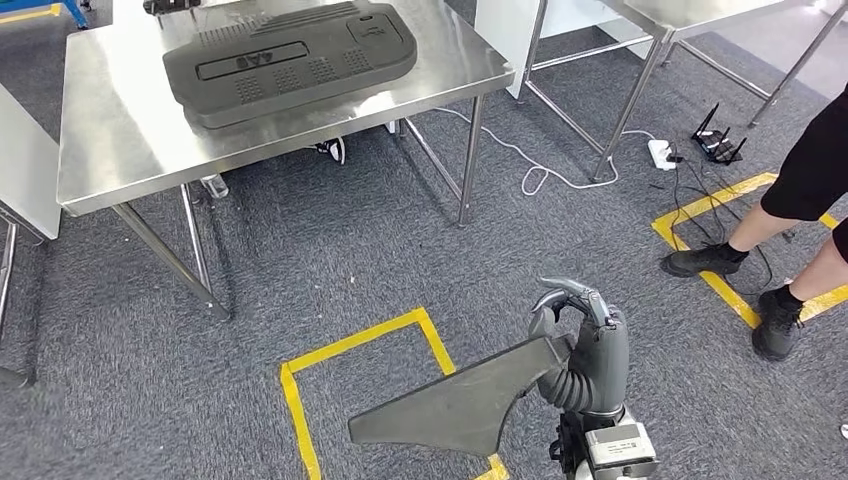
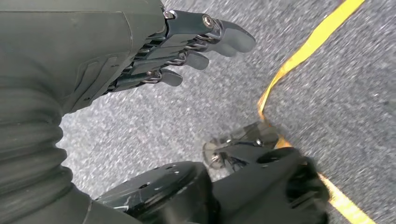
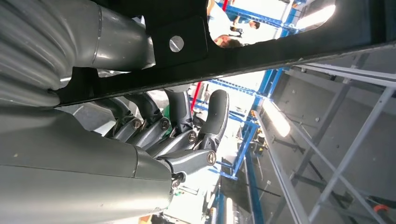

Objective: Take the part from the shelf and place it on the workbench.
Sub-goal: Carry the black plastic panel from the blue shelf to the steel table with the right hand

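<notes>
My right hand [image 1: 583, 345] is closest to the camera, low in the head view, fingers curled over the edge of the part [image 1: 462, 404]: a flat, dark grey, wedge-shaped panel. In the right wrist view the fingers [image 3: 184, 126] wrap the panel's dark edge, so I read it as firmly gripped. The panel's long axis runs out from that hand toward my left side, narrow end away from the grip, hanging over the yellow tape square [image 1: 345, 345] on the carpet. My left hand [image 2: 187, 46] hangs over the carpet beside a yellow line, fingers straight, lying together, holding nothing. Taking the tape square as landmark: the workbench [image 1: 110, 150] stands beyond it and somewhat to my left, a steel table already carrying a large dark moulded panel [image 1: 290, 60] across its far middle. The near strip of benchtop, on the tape-square side, is bare steel. A person's legs [image 1: 770, 250] stand off to the right of the square, well apart from the bench. My judgement: the carrying arm is on the far side from the bench, so the panel's free narrow end leads; I need to close in before setting it on that near strip, short of the moulded panel.
</notes>
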### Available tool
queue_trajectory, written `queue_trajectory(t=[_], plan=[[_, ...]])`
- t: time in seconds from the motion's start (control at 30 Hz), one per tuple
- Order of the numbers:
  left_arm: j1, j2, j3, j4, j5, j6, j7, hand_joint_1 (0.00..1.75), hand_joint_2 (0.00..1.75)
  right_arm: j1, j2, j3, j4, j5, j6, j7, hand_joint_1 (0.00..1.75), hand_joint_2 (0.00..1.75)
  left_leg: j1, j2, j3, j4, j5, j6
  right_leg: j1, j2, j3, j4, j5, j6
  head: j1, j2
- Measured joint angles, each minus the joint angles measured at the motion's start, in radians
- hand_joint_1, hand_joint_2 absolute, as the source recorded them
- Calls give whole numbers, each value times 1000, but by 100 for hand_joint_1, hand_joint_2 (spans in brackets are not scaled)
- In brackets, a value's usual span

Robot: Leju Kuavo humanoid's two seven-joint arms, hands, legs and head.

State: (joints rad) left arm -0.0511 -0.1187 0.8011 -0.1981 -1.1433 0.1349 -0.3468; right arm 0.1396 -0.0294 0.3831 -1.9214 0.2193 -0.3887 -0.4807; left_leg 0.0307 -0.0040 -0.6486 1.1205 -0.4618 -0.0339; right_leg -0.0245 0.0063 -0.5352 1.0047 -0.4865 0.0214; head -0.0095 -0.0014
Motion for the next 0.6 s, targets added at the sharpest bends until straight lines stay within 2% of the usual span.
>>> queue_trajectory(t=[0.03,0.07,0.13,0.2,0.23,0.3,0.33,0.37,0.4,0.43,0.47,0.5,0.53,0.6], plan=[[-1,0,0,1,0,0,0,0,175,0,0,0,0,0,0,0,175,175,0,1,17,-41,13,3,3,1,1,2,-7,7,-2,0],[-1,-1,0,1,-1,0,0,0,175,-1,0,0,1,0,0,0,175,175,-1,0,26,-62,12,8,6,1,-1,3,-12,13,-3,0],[-2,-1,0,1,-2,0,0,0,175,-1,0,1,1,0,0,0,175,175,-5,-2,28,-67,3,24,7,0,2,0,-17,24,-2,0],[-1,-1,0,1,-2,0,0,0,175,-2,0,1,0,0,0,0,175,175,-5,-4,33,-72,0,39,4,-2,-7,28,-31,30,0,0],[-1,-1,0,1,-2,1,0,0,175,-3,0,0,0,0,0,0,175,175,-4,-5,38,-73,-2,46,4,-2,-31,73,-48,30,2,0],[-2,-1,0,0,-3,1,0,0,175,-3,0,0,0,0,0,0,175,175,-4,-5,44,-74,-9,56,4,-3,-115,208,-90,23,5,0],[-2,-1,0,0,-4,1,0,0,175,-2,0,0,0,-1,0,0,175,175,-5,-5,48,-74,-13,58,4,-3,-159,269,-102,23,6,0],[-2,-1,0,0,-5,1,0,0,175,-2,0,0,1,-1,0,0,175,175,-5,-6,54,-74,-19,59,4,-3,-188,299,-98,28,6,0],[-2,-1,0,0,-5,1,0,0,175,-2,0,0,1,-1,0,0,175,175,-5,-8,61,-74,-25,59,3,-3,-198,290,-78,35,7,0],[-1,-1,0,0,-5,1,1,0,175,-1,-1,0,1,-1,0,0,175,175,-5,-10,70,-74,-31,56,3,-3,-188,241,-42,45,7,0],[-1,-2,0,0,-5,1,1,0,175,-2,-1,0,1,-1,0,0,175,175,-4,-12,79,-74,-38,53,3,-5,-165,170,-2,53,8,0],[-2,-2,0,0,-5,1,1,0,175,-2,-1,0,1,-1,0,0,175,175,-7,-14,87,-73,-47,47,5,-6,-137,104,31,55,9,0],[-2,-2,0,0,-5,1,1,0,175,-2,-1,0,1,-1,0,0,175,175,-9,-15,93,-74,-55,42,7,-6,-117,57,52,51,9,0],[-3,-1,0,0,-5,1,1,0,175,-2,0,0,1,-1,0,0,175,175,-15,-16,102,-80,-66,32,12,-6,-102,32,61,32,8,0]])
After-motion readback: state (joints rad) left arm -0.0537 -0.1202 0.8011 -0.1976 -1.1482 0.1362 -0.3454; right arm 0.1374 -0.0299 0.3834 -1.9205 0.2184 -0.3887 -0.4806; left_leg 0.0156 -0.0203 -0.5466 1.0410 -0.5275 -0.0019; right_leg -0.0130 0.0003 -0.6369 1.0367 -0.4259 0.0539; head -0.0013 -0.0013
